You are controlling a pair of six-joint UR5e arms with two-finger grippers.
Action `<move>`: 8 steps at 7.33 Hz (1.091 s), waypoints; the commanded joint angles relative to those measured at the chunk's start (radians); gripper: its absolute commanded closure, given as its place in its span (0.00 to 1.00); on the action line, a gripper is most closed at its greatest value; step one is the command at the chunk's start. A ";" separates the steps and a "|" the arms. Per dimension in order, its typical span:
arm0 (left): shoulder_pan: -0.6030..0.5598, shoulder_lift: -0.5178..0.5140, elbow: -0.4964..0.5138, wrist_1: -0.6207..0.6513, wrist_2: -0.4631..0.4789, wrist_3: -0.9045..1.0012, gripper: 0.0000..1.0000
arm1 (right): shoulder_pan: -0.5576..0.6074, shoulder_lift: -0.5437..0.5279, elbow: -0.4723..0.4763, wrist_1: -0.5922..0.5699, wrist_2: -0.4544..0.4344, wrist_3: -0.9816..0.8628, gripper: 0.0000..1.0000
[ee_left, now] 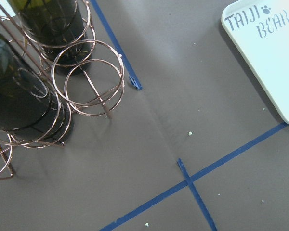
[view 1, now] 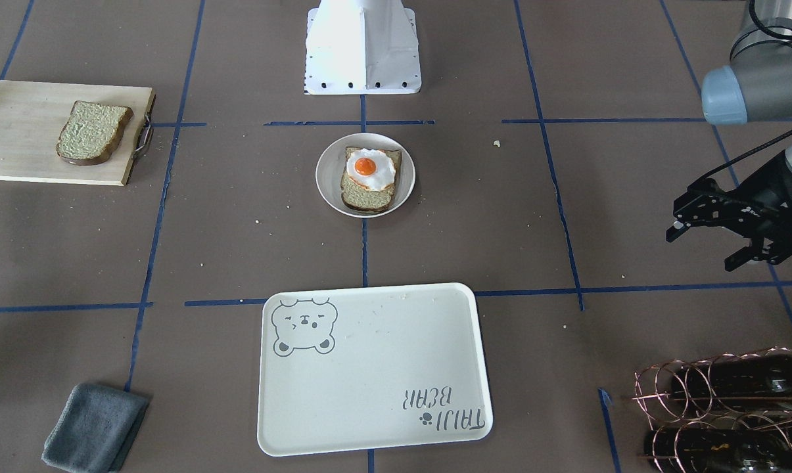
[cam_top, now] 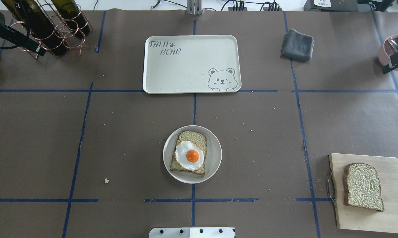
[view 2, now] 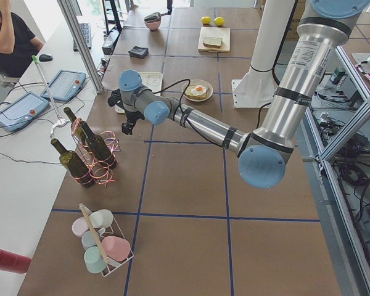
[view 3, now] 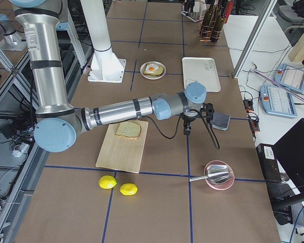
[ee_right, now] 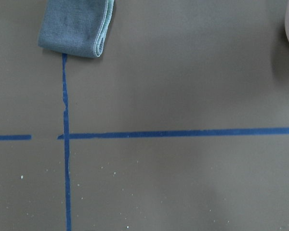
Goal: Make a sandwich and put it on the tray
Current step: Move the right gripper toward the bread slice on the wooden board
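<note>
One bread slice (cam_top: 192,136) lies on the round off-white plate (cam_top: 215,155) with the fried egg (cam_top: 189,155) on top; they also show in the front view (view 1: 369,167). The second bread slice (cam_top: 362,186) lies alone on the wooden cutting board (cam_top: 390,218). The cream bear tray (cam_top: 185,69) is bare; its corner shows in the left wrist view (ee_left: 274,53). My left gripper (view 1: 701,248) is open and empty, beside the wine rack. My right gripper (cam_top: 396,71), cut by the view's edge, hovers past the towel with its jaws apart and empty.
A copper wine rack with dark bottles (cam_top: 50,29) stands at the far left. A folded grey towel (cam_top: 298,44) lies right of the tray. A pink bowl (cam_top: 388,44) sits to the side of my right gripper. Two lemons (view 3: 107,182) lie beyond the board.
</note>
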 commanded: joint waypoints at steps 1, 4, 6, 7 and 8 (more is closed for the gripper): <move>0.059 -0.006 -0.017 -0.071 -0.041 -0.232 0.00 | -0.121 -0.174 0.184 0.096 -0.091 0.194 0.00; 0.102 -0.004 -0.029 -0.163 -0.035 -0.411 0.00 | -0.399 -0.473 0.218 0.619 -0.285 0.570 0.00; 0.102 -0.003 -0.034 -0.163 -0.020 -0.424 0.00 | -0.526 -0.581 0.217 0.718 -0.392 0.593 0.00; 0.102 -0.004 -0.034 -0.163 -0.020 -0.425 0.00 | -0.554 -0.637 0.208 0.809 -0.392 0.602 0.00; 0.102 -0.004 -0.037 -0.164 -0.020 -0.428 0.00 | -0.589 -0.661 0.203 0.837 -0.392 0.610 0.01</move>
